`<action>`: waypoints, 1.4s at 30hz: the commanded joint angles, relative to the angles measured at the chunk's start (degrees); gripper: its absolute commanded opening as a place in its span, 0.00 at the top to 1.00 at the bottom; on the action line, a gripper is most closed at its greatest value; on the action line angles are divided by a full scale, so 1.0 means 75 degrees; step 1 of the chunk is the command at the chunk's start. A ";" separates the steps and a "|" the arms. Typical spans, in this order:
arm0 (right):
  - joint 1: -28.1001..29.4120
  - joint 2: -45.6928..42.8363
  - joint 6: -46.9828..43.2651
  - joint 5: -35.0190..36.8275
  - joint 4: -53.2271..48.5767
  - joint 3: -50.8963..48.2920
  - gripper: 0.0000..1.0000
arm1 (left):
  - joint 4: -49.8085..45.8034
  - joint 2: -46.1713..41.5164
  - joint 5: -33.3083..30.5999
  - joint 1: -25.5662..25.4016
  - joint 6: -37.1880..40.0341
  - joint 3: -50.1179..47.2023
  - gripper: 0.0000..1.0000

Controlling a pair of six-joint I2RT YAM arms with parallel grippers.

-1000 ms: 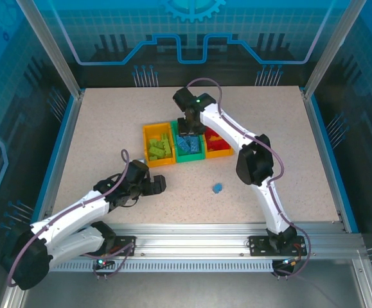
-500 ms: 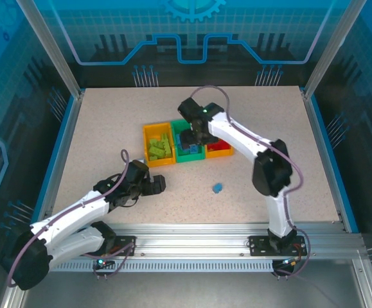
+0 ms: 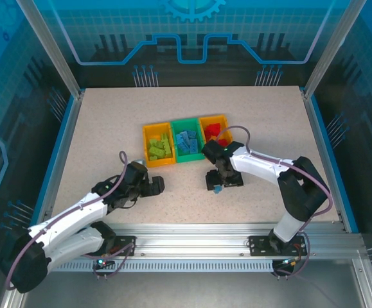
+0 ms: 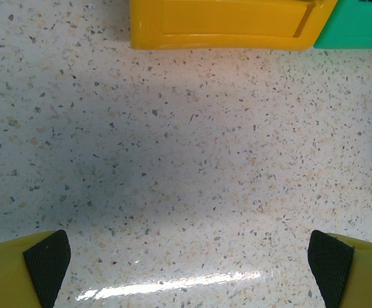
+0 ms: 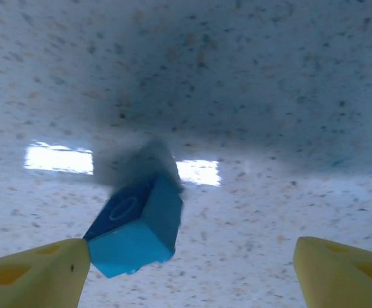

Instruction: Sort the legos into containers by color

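The containers stand in a row: a yellow bin with lime legos, a green bin with blue legos, and an orange bin with red legos. One blue lego lies on the table in front of them. My right gripper hangs low over it, open; in the right wrist view the blue lego sits tilted between the jaws, close to the left fingertip. My left gripper rests open near the table, holding nothing.
The yellow bin's front wall and a corner of the green bin lie just ahead of the left gripper. The speckled table stretches wide to both sides, bounded by blue edge rails and aluminium posts.
The right arm swung from above the green bin down to the table in front of the bins, and its jaws opened over the loose blue lego. The left arm barely moved.
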 commanded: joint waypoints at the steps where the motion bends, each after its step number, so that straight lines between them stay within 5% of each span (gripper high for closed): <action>1: 0.0291 0.0008 0.0474 -0.0232 0.0558 -0.0123 0.16 | -0.0136 -0.0078 -0.0135 -0.0011 -0.0025 -0.0110 0.01; 14: 0.0493 0.0808 0.0486 -0.0365 0.0716 0.0132 0.28 | -0.0183 -0.0145 -0.0181 -0.0009 -0.0075 -0.0212 0.01; 22: 0.0519 0.0994 0.0592 -0.0450 0.0661 0.0268 0.64 | -0.0263 -0.0217 -0.0217 -0.0008 -0.0072 -0.0215 0.01; 34: 0.0504 0.0437 -0.0061 0.0088 -0.0143 0.2171 0.72 | -0.0253 -0.0263 -0.0282 -0.0011 -0.0108 -0.0262 0.01; 42: -0.0089 0.1814 -0.0657 0.0048 -0.0142 0.4802 0.72 | -0.0270 -0.0264 -0.0322 -0.0008 -0.0177 -0.0278 0.01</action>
